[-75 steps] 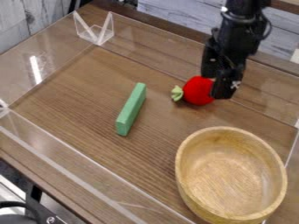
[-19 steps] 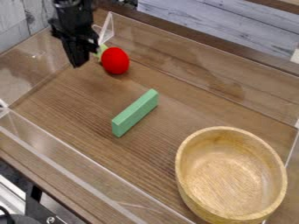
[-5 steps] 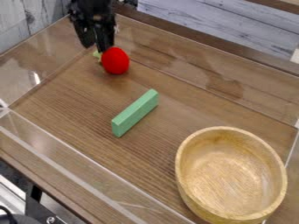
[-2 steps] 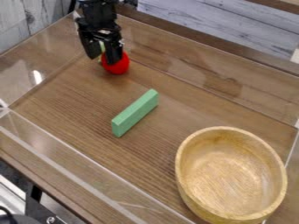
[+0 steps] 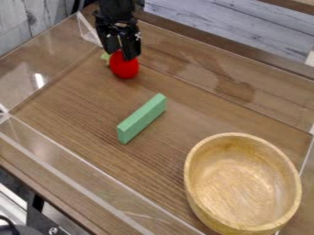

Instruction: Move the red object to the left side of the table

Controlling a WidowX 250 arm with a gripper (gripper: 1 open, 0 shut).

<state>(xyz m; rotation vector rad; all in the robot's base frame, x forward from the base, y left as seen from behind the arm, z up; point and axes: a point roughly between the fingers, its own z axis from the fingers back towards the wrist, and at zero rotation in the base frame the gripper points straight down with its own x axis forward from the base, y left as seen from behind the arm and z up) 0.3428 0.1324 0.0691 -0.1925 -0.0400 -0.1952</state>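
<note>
Now, camera view: see ball [image 5: 124, 65] matte, bright red, rounded, with green stub [image 5: 106, 61] showing at its left edge. Lies on table [image 5: 196, 87] in upper left of view, beyond green block [image 5: 142, 118]. Gripper [image 5: 119, 46] just above, jaws spread, gripping nothing.

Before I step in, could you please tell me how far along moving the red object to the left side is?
Already done: the red object sits in the upper left of the picture, left of the green block.
In hand: the fingers are open right at it; a firm grip isn't visible.
Left: perhaps a little more leftward travel, as bare wood shows beyond it, then backing away.
</note>
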